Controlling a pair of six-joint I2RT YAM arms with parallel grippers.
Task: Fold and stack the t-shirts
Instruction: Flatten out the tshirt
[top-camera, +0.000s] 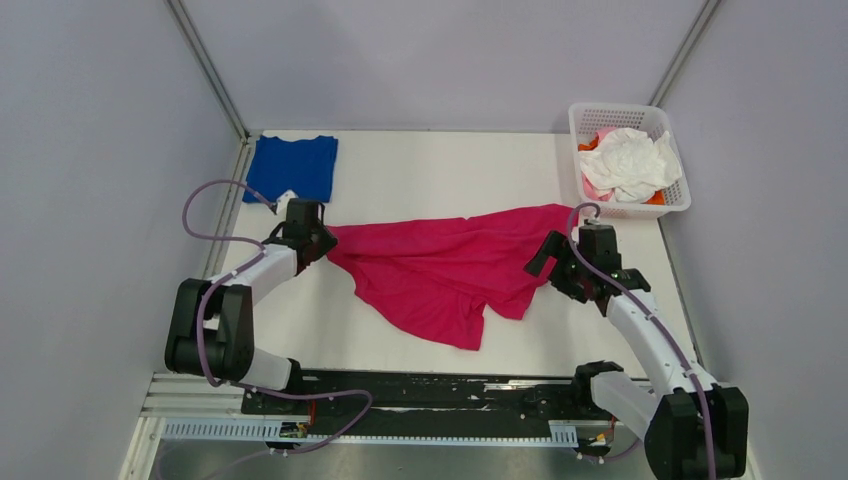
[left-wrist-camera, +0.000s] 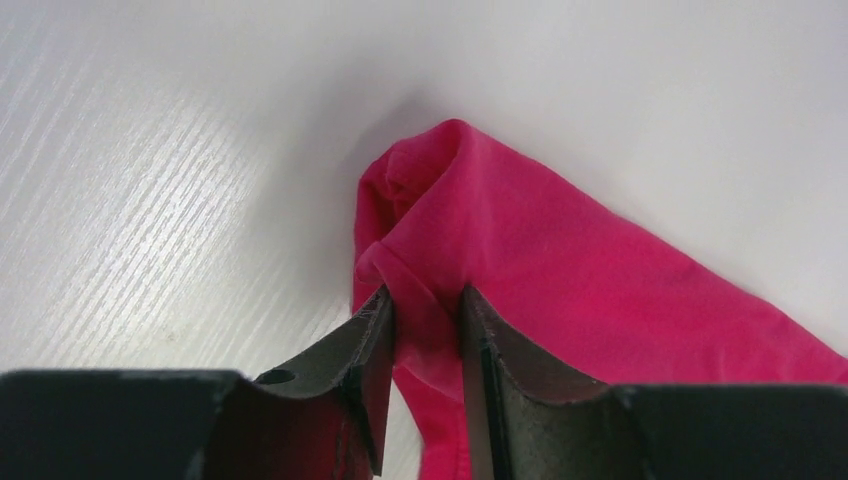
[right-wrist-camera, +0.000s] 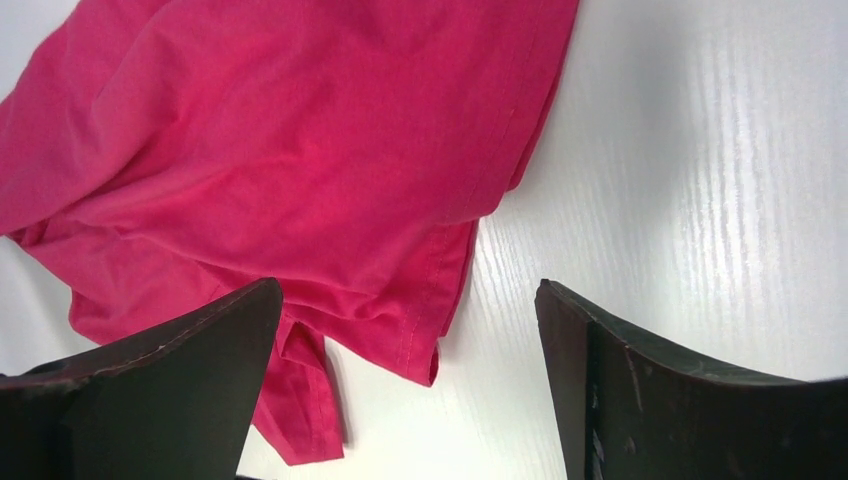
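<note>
A magenta-pink t-shirt (top-camera: 445, 270) lies crumpled across the middle of the white table. My left gripper (top-camera: 322, 243) is shut on its left edge; the left wrist view shows the pink cloth (left-wrist-camera: 520, 250) pinched between the fingers (left-wrist-camera: 370, 350). My right gripper (top-camera: 553, 262) is open and empty just above the shirt's right edge; the right wrist view shows the hem corner (right-wrist-camera: 420, 350) between the wide-apart fingers (right-wrist-camera: 200, 350). A royal blue t-shirt (top-camera: 293, 166) lies folded at the back left. White, pale pink and orange shirts (top-camera: 628, 163) fill the basket.
A white plastic lattice basket (top-camera: 583, 120) stands at the back right corner. Grey walls close in the table on the left, back and right. A black rail (top-camera: 420, 385) runs along the near edge between the arm bases.
</note>
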